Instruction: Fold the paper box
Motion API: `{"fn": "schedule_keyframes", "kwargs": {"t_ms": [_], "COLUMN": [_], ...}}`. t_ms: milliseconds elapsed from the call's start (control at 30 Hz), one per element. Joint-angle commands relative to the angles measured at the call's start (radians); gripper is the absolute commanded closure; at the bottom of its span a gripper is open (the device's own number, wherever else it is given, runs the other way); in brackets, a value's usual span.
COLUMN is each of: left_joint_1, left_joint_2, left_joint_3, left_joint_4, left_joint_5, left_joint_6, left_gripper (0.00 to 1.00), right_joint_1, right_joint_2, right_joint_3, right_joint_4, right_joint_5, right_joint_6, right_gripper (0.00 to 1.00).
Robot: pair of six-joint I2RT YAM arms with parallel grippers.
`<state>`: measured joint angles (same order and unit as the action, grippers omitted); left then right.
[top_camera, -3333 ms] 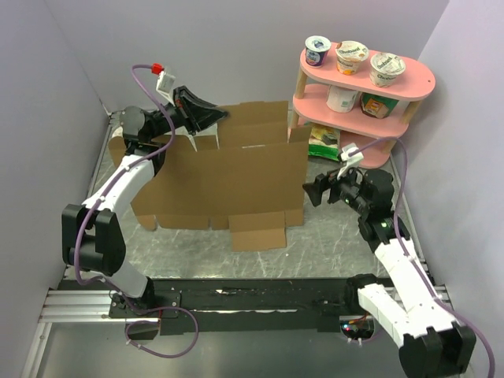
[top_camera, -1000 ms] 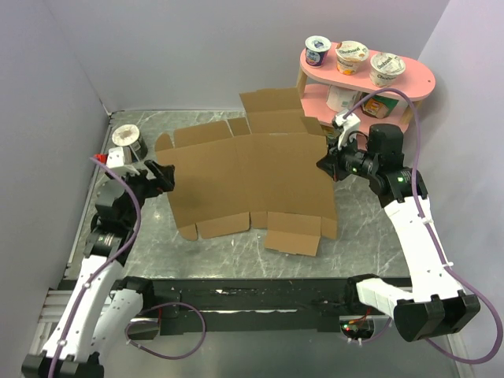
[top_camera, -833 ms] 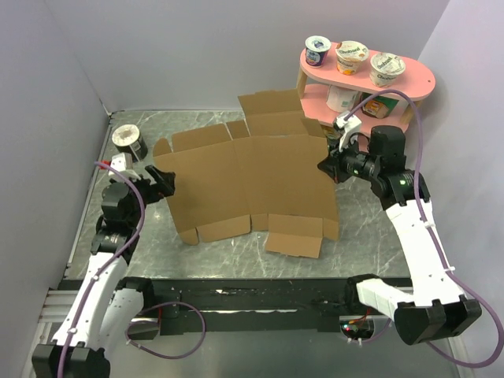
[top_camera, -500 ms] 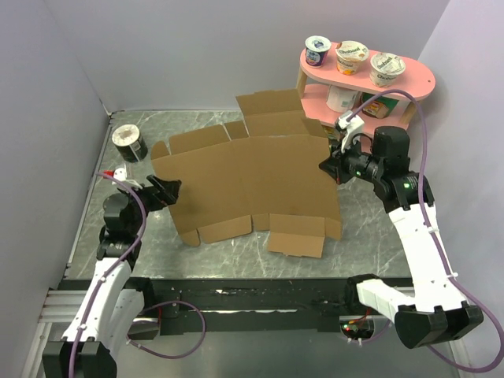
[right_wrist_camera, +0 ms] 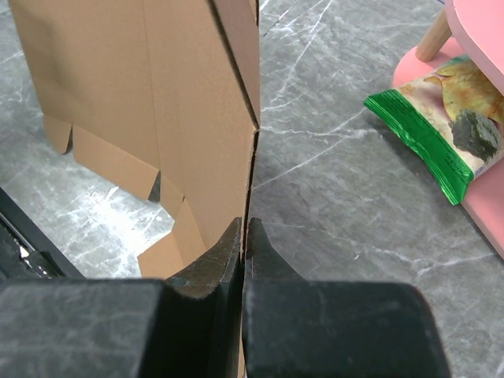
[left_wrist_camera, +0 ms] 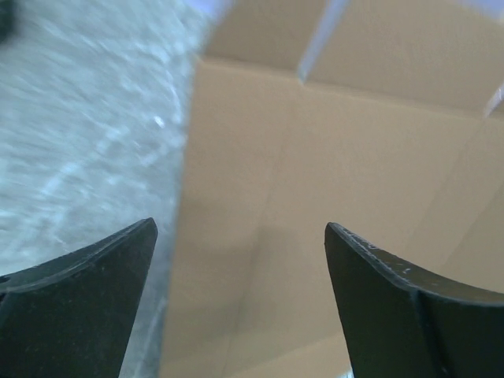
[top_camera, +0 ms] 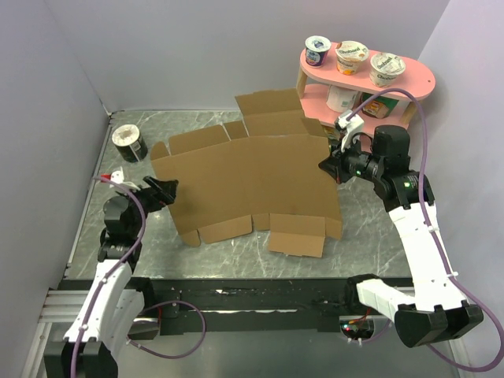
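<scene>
Top external view: the paper box (top_camera: 252,181) is an unfolded brown cardboard sheet spread across the middle of the grey marbled table (top_camera: 370,228), with small tabs along its near edge and larger flaps at the far edge. The right gripper (top_camera: 324,167) is pressed together on the sheet's right edge, at about mid-depth of the sheet. In the right wrist view its jaws (right_wrist_camera: 245,228) pinch that thin edge, so the cardboard (right_wrist_camera: 157,94) rises from them and slopes away to the left.

The left gripper (top_camera: 167,189) sits at the sheet's left edge with its jaws spread wide. In the left wrist view the two dark fingers (left_wrist_camera: 87,291) stand far apart, and the blurred left border of the cardboard (left_wrist_camera: 354,157) runs between them. Whether either finger touches it cannot be told.

A pink three-level shelf (top_camera: 409,83) stands at the far right, just beside the sheet's rear flaps. The tallest flap overlaps the shelf's left post in the overhead view. Three yogurt cups (top_camera: 351,56) sit in a row on the top level, and more small packages are on the middle one. A green snack bag (right_wrist_camera: 433,130) lies on the shelf's bottom level, close behind the right gripper. A small black can (top_camera: 128,142) stands near the far left corner, apart from the sheet.
</scene>
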<state>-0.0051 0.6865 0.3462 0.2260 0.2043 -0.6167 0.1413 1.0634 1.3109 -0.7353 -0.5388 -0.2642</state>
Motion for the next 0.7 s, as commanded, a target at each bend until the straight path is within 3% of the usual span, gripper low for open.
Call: {"fn": "schedule_keyframes", "kwargs": {"t_ms": [0, 167, 467, 667], "left_joint_1": [0.03, 0.033, 0.034, 0.034], "left_joint_2": [-0.054, -0.016, 0.073, 0.113], "left_joint_3": [-0.015, -0.073, -0.111, -0.122], "left_joint_4": [-0.013, 0.108, 0.288, 0.325], "left_joint_5": [-0.108, -0.027, 0.081, 0.113], "left_joint_6": [-0.015, -0.04, -0.04, -0.046], "left_gripper": [0.03, 0.03, 0.21, 0.45], "right_joint_1": [-0.002, -0.002, -0.002, 0.007], "right_joint_2": [-0.011, -0.006, 0.003, 0.012], "right_joint_3": [0.042, 0.047, 0.04, 0.051], "right_joint_4": [0.007, 0.007, 0.028, 0.028], "right_joint_5": [-0.003, -0.012, -0.029, -0.018], "right_joint_6": [-0.026, -0.023, -0.04, -0.037], "right_gripper": [1.0, 1.0, 1.0, 1.0]}}
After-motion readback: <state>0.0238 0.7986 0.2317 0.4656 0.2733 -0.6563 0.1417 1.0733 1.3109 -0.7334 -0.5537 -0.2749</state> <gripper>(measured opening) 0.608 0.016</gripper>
